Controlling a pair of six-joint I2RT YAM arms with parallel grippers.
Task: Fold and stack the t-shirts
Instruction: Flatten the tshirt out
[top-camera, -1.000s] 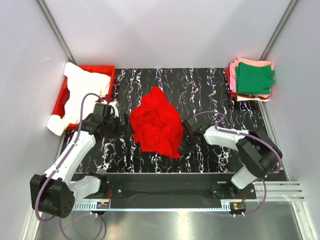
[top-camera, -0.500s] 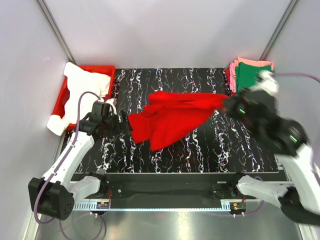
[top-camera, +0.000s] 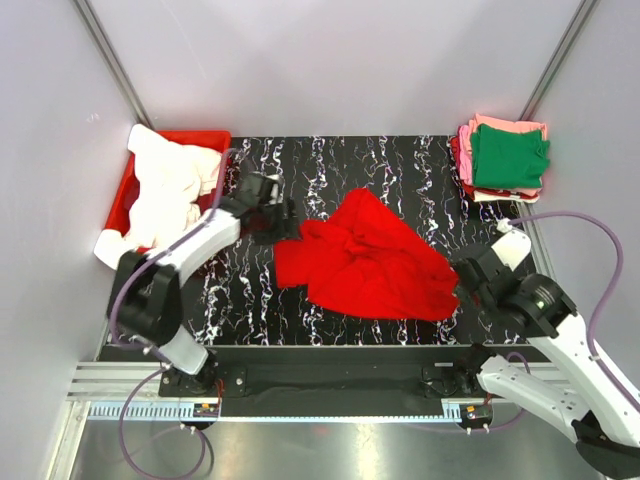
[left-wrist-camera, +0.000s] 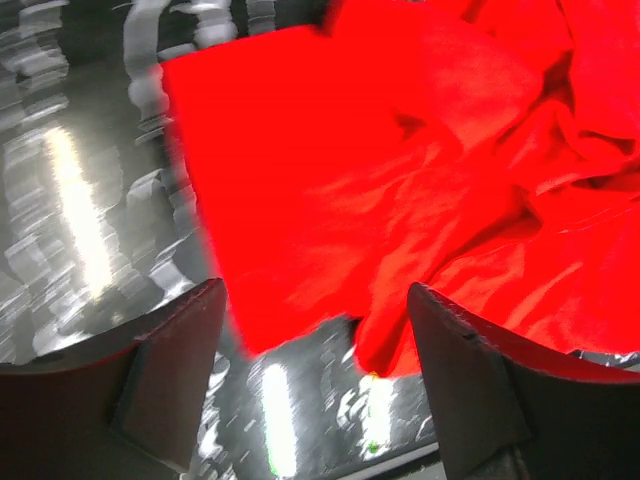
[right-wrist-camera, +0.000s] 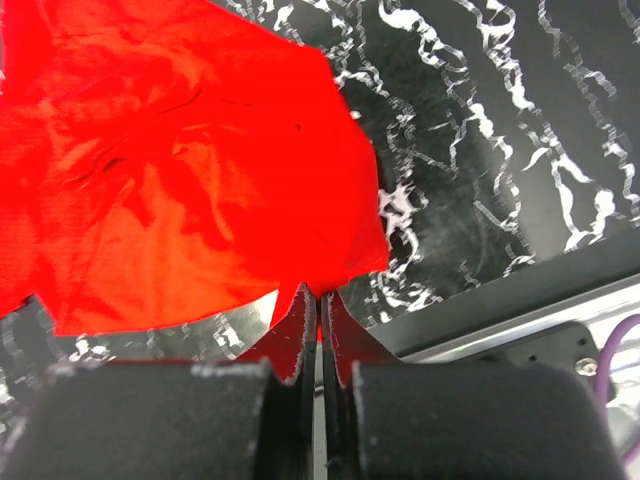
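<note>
A bright red t-shirt (top-camera: 370, 260) lies crumpled and partly spread on the black marbled table (top-camera: 400, 165). My right gripper (top-camera: 462, 285) is shut on the shirt's right corner near the table's right front; in the right wrist view (right-wrist-camera: 320, 295) the red cloth (right-wrist-camera: 180, 170) is pinched between the fingertips. My left gripper (top-camera: 283, 222) is open at the shirt's upper left edge; in the left wrist view (left-wrist-camera: 315, 330) the red cloth (left-wrist-camera: 400, 180) lies between and beyond the wide-apart fingers, not held. A folded stack with a green shirt (top-camera: 508, 157) on top over pink sits at the back right.
A red plastic bin (top-camera: 130, 185) at the back left holds white and cream shirts (top-camera: 165, 185) that spill over its rim. Grey walls enclose the table. The metal front rail (top-camera: 330, 385) runs along the near edge.
My right gripper pulled the red shirt's corner out to the right, lifted it, then brought it down to the right front. My left gripper moved up and right and is still not holding the shirt.
</note>
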